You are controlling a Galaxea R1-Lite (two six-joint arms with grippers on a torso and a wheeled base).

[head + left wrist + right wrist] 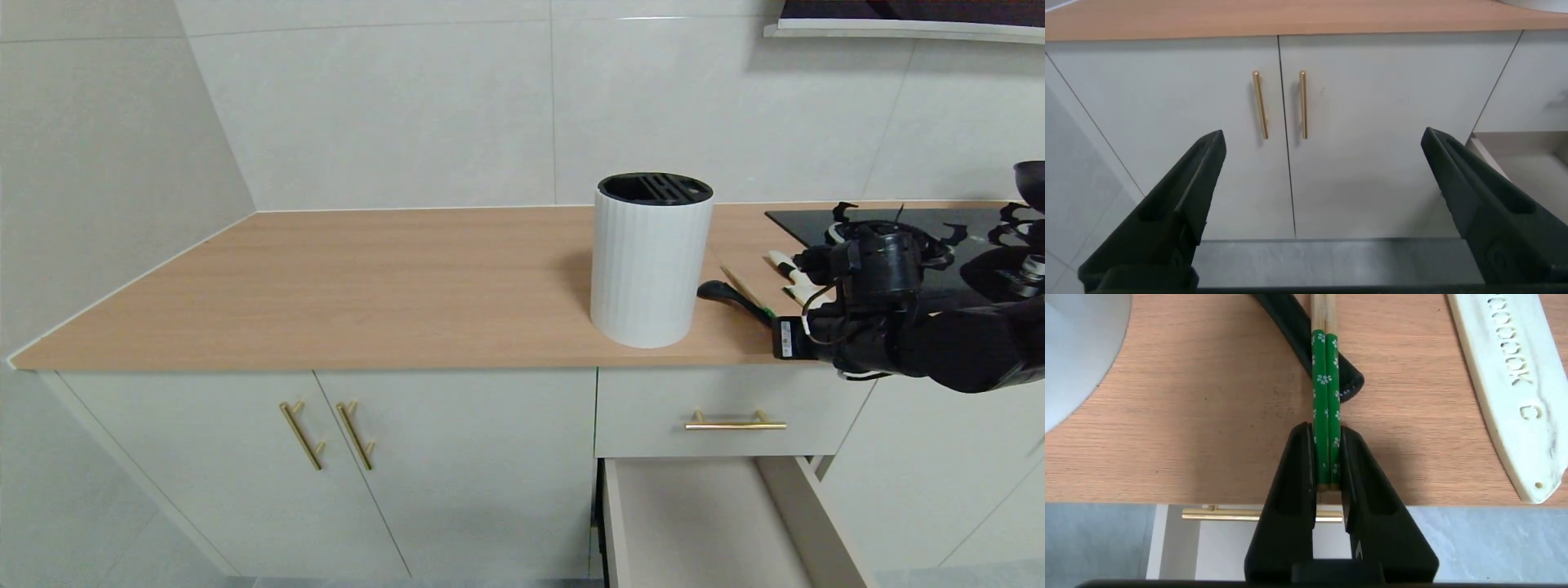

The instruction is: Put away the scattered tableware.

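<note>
Jaws of the right gripper (1327, 445) sit narrow, clamped on the green, flower-dotted ends of a pair of chopsticks (1324, 367). The chopsticks lie flat on the wooden counter (1192, 416), close to its front edge at the right of the head view. Their green ends cross over a black-handled utensil (1282, 327) resting on the counter. A long white utensil (1503, 384) lies just beside them, apart from both. A white ribbed holder (651, 269) with a black slotted top stands upright right of centre in the head view, just left of the scattered pieces. At lower right an open drawer (702, 523) sits pulled out beneath a shut one. The left gripper (1323, 204), spread wide and holding nothing, faces two cabinet doors (1372, 147) with gold handles under the counter.
</note>
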